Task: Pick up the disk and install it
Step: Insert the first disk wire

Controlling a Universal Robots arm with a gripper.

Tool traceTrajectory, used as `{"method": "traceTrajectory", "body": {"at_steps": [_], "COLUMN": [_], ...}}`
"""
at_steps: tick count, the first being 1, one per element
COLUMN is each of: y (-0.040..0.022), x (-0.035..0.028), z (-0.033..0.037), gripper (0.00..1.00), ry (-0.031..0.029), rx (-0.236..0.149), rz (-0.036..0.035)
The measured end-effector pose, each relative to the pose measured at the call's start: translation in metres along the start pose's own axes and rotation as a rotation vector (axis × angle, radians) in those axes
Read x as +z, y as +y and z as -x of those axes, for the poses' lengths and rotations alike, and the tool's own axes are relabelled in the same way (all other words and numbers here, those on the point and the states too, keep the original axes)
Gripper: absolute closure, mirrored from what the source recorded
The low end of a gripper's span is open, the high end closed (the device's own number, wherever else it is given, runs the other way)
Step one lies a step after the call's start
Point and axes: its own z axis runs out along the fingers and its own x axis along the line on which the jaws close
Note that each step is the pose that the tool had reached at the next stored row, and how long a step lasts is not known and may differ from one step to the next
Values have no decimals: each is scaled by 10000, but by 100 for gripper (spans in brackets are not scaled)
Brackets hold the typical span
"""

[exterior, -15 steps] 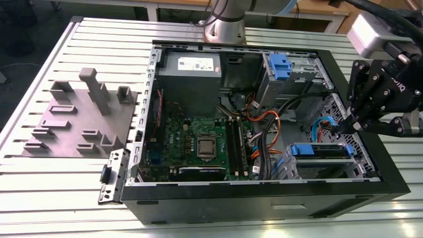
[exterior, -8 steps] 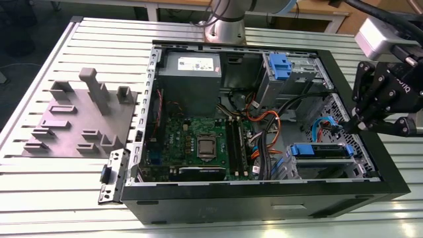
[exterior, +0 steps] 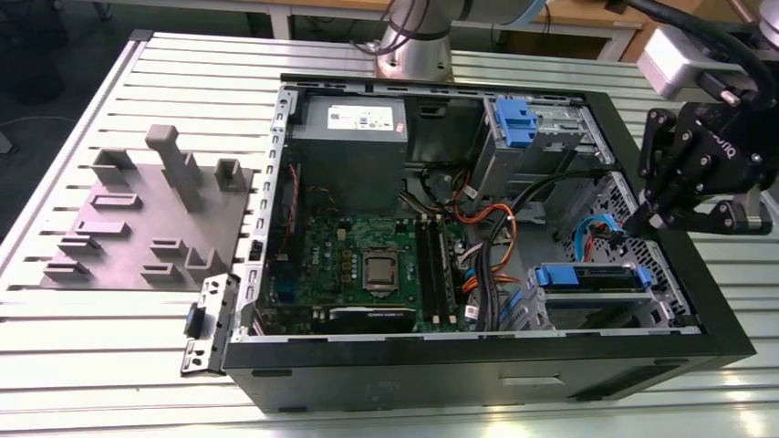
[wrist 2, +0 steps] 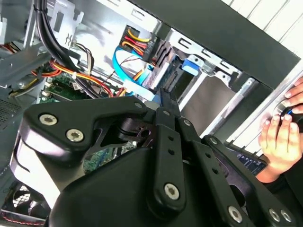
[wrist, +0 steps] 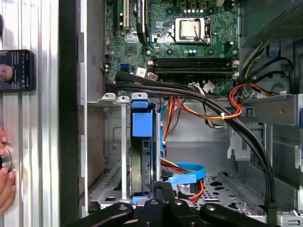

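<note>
Claw [exterior: 641, 222]: black, multi-link, poised at the open case's side on the exterior view's right, tips dipping just inside the wall above the drive cage. In the second wrist view its fingers [wrist 2: 166, 101] run together to a narrow point with nothing visible between them; it holds no part.

Disk [exterior: 593, 276]: seated in the drive cage [exterior: 597, 310], at about 5 o'clock within the case in the exterior view. Its blue carrier front faces up and out, probably so that the handle can be reached from above. In the first wrist view the disk [wrist: 142, 137] stands on edge between the cage rails, blue tab outermost, claw tips close by its near end. Judged installed, or nearly so.

Computer case [exterior: 681, 351]: black tower laid on its side, panel off, so that the interior lies open from above. Contents:
- motherboard [exterior: 365, 265], centre
- grey power supply [exterior: 350, 132], 10 to 11 o'clock
- second blue-fronted bay [exterior: 517, 123], 1 o'clock
- orange and black cable bundles [exterior: 487, 237], blue flat cable [wrist: 187, 172] beside the cage

Tabletop [exterior: 98, 365]: slotted aluminium, carrying the case and a grey fixture block [exterior: 146, 219] at 9 o'clock.

A person's hand [wrist 2: 279, 137] rests on the tabletop outside the case wall.
</note>
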Motion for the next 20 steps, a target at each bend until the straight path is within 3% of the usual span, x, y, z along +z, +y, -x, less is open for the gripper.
{"method": "traceTrajectory", "body": {"at_steps": [10, 17, 18, 20], "y": [-79, -120, -124, -138], "x": [58, 135, 138, 143], "z": [106, 252, 262, 275], "gripper": [89, 89, 89, 89], "ry": [3, 243, 245, 244], "rx": [-1, 0, -1, -5], "rz": [5, 14, 40, 163]}}
